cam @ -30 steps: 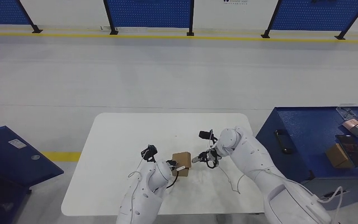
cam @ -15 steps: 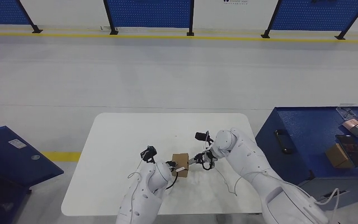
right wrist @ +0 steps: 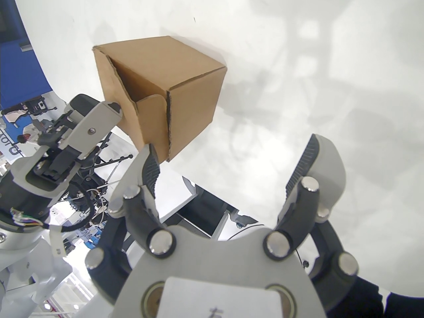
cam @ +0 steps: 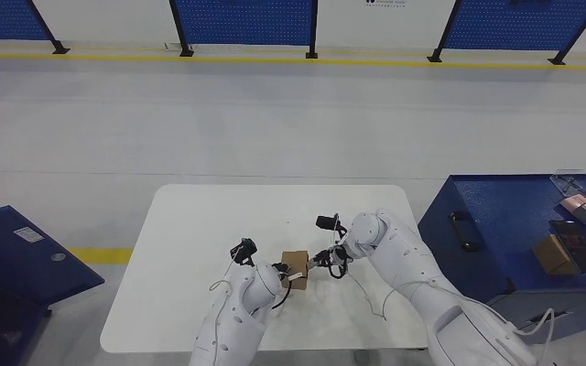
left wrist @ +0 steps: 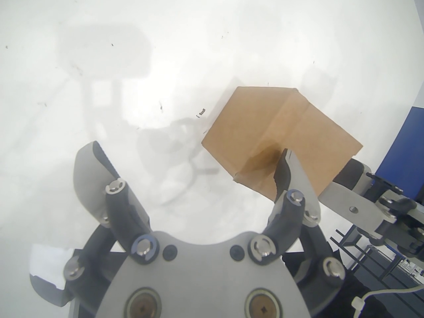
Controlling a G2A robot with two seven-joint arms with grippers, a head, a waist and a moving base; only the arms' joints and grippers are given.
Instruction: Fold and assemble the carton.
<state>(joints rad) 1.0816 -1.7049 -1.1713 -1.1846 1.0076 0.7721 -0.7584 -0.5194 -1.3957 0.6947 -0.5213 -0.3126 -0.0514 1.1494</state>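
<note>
Carton stands between left gripper and right gripper, both wide open and empty, seemingly brushing opposite sides.

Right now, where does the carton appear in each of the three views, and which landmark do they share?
Top view: the carton sits near the middle of the white table, between both arms.
Left wrist view: it stands close by one jaw of the left gripper.
Right wrist view: it stands just beyond the right gripper, open end showing.
Shared landmark: the white table under it.
</note>
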